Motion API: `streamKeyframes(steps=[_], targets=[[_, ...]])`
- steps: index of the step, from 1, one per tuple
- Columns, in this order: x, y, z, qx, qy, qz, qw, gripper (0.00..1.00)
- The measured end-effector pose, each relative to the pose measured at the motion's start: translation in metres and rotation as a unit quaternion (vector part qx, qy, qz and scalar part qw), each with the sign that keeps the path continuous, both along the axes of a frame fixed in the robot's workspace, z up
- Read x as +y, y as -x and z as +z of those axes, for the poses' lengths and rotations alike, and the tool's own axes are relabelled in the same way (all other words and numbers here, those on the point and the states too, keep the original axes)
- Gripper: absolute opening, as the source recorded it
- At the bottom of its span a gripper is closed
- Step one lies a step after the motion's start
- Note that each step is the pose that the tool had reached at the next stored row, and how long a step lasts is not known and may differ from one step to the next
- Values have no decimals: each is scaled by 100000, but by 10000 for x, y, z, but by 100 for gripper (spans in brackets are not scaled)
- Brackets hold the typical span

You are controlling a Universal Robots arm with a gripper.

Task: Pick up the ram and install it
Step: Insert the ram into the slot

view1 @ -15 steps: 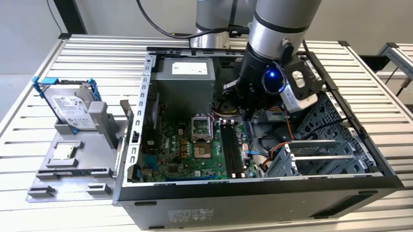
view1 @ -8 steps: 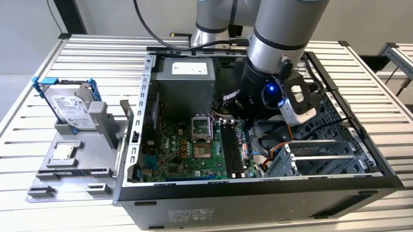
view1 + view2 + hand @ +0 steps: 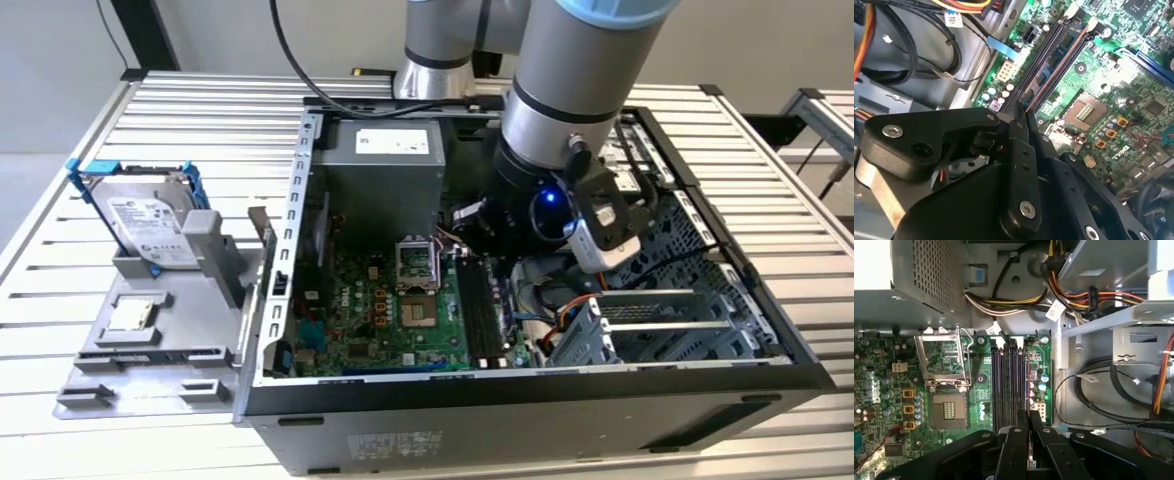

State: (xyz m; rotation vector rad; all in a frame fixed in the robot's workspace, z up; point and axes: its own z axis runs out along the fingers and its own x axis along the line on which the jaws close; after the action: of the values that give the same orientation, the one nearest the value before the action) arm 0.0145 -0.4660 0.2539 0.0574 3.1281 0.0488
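The ram [image 3: 1028, 432] is held edge-on between the black fingers of the gripper [image 3: 1029, 440], which are closed on it; in the first wrist view only its thin edge shows, so its colour and chips cannot be made out. Its far end stands just over the outermost of the black memory slots [image 3: 1010, 380] on the green motherboard [image 3: 884, 390], in line with that slot; whether it touches the slot is hard to tell. In the second wrist view the ram [image 3: 1030, 111] points from the gripper [image 3: 1024, 125] toward the same slots [image 3: 1051, 60]. Beside the slots lies the processor socket [image 3: 946, 412] with its metal frame lifted. The motherboard sits in the open computer case [image 3: 534, 385], which lies on its side on a slatted metal table [image 3: 200, 100]. The arm [image 3: 574, 90] reaches down into the case near its rear wall. Near the table's edge on the exterior view's left stands a hard drive [image 3: 140, 215] in a blue frame
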Motion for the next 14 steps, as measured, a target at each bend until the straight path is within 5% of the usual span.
streamKeyframes(steps=[14], targets=[[-6, 8, -261, 38, 3, 144, 100000, 0]])
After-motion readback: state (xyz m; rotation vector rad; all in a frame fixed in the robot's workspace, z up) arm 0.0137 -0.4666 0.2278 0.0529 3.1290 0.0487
